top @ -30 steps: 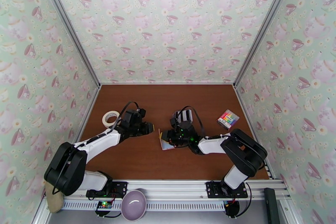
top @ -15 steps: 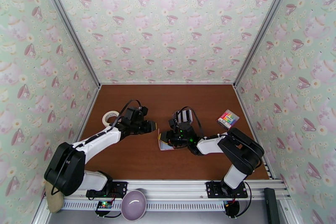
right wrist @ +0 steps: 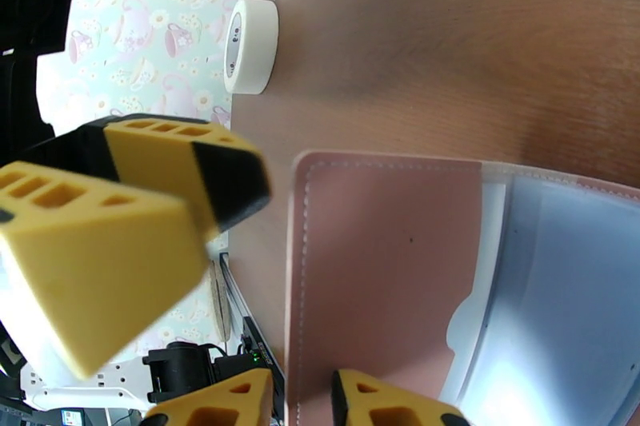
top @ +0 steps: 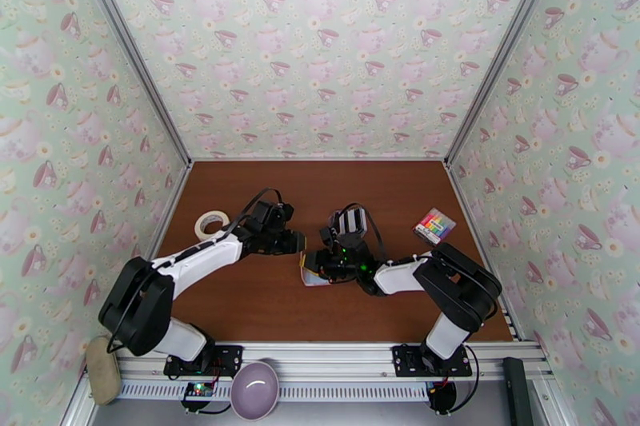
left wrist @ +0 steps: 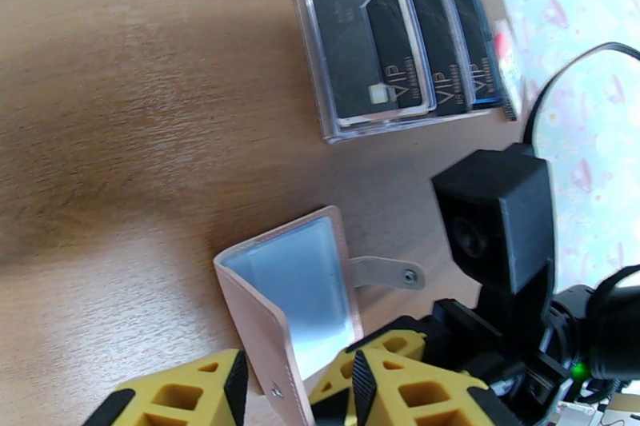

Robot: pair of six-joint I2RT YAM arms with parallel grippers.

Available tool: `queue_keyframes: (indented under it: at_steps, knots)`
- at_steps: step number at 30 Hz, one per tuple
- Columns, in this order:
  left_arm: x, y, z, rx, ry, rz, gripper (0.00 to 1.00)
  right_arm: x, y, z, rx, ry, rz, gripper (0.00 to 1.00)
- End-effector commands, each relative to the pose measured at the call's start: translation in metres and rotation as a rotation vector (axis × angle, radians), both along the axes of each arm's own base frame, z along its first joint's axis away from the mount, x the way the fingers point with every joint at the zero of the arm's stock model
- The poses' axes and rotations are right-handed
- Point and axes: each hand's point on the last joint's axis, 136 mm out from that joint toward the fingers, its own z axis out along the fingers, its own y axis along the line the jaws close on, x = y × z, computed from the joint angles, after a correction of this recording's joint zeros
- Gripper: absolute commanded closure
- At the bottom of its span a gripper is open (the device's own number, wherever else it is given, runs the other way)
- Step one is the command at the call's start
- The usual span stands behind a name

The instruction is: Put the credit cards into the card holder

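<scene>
The left arm reaches from its near-left base diagonally toward the middle of the bench, with the forearm low and the wrist turned to the right. The left jaws stand partly open, their yellow fingers set apart. The right arm folds sharply at its near-right elbow and stretches left, wrist low. The right jaws pinch the card holder by its edge. The two sets of jaws face each other closely.

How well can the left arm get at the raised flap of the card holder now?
Probably yes: the left tool is open, the flap of the card holder stands between its fingers with nothing in front, and the right tool holds the case.
</scene>
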Motion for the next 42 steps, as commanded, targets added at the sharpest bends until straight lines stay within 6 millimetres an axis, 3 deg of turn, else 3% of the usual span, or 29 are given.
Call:
queue_keyframes:
  at_steps: [1,9,12,21,29,42]
  knots:
    - [0.003,-0.001,-0.001,0.044,-0.014,-0.012,0.61,-0.003,0.004,-0.001,0.012,0.009,0.016,0.72]
    - [-0.004,-0.008,-0.014,0.12,0.003,-0.035,0.68,-0.003,0.004,-0.002,0.012,0.011,0.016,0.72]
    - [0.0,-0.012,-0.009,0.132,-0.014,-0.04,0.72,-0.004,0.004,-0.002,0.013,0.009,0.017,0.72]
    - [0.001,0.004,-0.024,0.225,-0.01,-0.008,0.87,-0.006,-0.004,-0.003,-0.021,-0.002,0.008,0.72]
    - [-0.004,0.012,-0.031,0.23,-0.004,0.019,0.88,-0.004,-0.026,-0.009,-0.108,-0.015,-0.039,0.72]
    - [-0.009,0.031,-0.044,0.237,0.007,0.082,0.88,-0.002,-0.053,-0.041,-0.334,0.003,-0.092,0.72]
